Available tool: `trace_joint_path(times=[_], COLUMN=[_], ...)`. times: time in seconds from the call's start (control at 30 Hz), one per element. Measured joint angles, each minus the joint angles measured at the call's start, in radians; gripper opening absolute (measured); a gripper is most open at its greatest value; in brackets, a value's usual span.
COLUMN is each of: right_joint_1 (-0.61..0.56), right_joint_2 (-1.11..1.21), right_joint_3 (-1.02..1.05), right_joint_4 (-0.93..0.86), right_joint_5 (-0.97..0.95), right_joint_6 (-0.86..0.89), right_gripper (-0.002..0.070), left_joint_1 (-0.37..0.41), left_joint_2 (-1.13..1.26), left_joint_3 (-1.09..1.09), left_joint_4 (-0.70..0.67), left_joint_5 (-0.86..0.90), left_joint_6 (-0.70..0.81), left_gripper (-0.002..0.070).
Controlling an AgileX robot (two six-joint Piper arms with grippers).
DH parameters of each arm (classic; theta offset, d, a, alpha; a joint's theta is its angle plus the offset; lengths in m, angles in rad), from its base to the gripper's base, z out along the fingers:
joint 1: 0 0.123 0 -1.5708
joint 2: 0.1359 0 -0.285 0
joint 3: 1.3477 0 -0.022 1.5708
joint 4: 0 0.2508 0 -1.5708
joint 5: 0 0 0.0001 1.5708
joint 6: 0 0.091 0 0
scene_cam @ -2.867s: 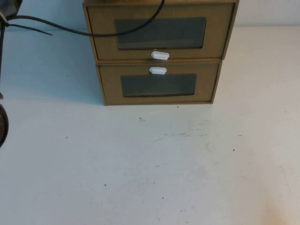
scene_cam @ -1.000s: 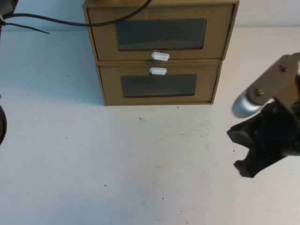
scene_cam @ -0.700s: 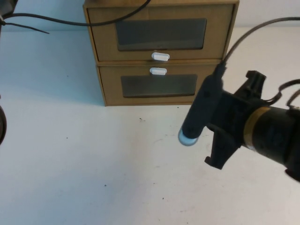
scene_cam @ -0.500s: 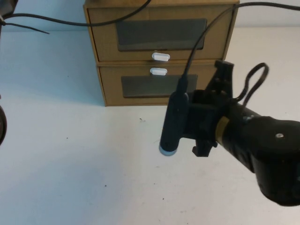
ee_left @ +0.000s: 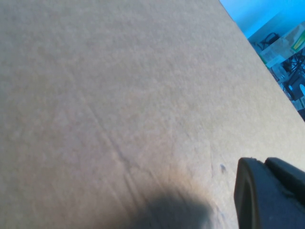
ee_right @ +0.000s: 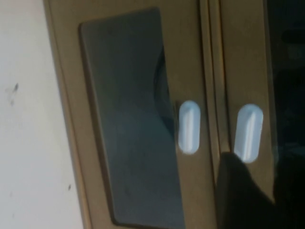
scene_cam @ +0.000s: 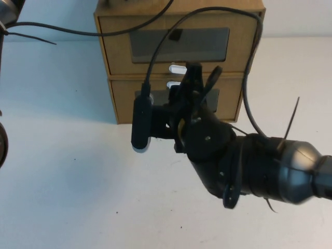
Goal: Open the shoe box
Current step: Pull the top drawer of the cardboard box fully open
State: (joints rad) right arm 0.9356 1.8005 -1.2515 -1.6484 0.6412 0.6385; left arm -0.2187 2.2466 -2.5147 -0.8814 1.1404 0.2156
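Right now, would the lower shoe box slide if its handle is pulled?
Possibly: the lower box looks like light cardboard. The upper box stacked on it may weigh it down. Right tool hovers by the lower handle; left tool close over a brown surface.

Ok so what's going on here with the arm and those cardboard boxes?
The right gripper hovers open in front of two stacked boxes. It is close to the white handle on the upper shoe box and the matching handle on the lower shoe box. Both boxes are shut and nothing is gripped yet. The left gripper sits close over a plain cardboard surface.
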Motion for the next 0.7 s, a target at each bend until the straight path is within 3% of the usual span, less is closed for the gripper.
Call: trace_joint_path(times=[0.1,0.23,0.7], right_joint_1=[-0.007,-0.032,-0.135], right_joint_2=[0.05,0.091,0.11], right_joint_3=[-0.061,-0.115,-0.14], right_joint_4=[0.0,0.0,-0.004], right_joint_5=[0.004,0.007,-0.109], right_joint_6=[0.0,-0.004,-0.004], right_gripper=[0.0235,0.0274,0.0253], left_joint_1=[0.0,0.0,0.0], left_joint_2=[0.0,0.0,0.0], left_joint_3=[0.0,0.0,0.0], left_joint_4=[0.0,0.0,0.008], left_joint_5=[0.0,0.0,0.004], left_joint_6=[0.0,0.0,0.0], left_gripper=[-0.0004,-0.0004,-0.0004])
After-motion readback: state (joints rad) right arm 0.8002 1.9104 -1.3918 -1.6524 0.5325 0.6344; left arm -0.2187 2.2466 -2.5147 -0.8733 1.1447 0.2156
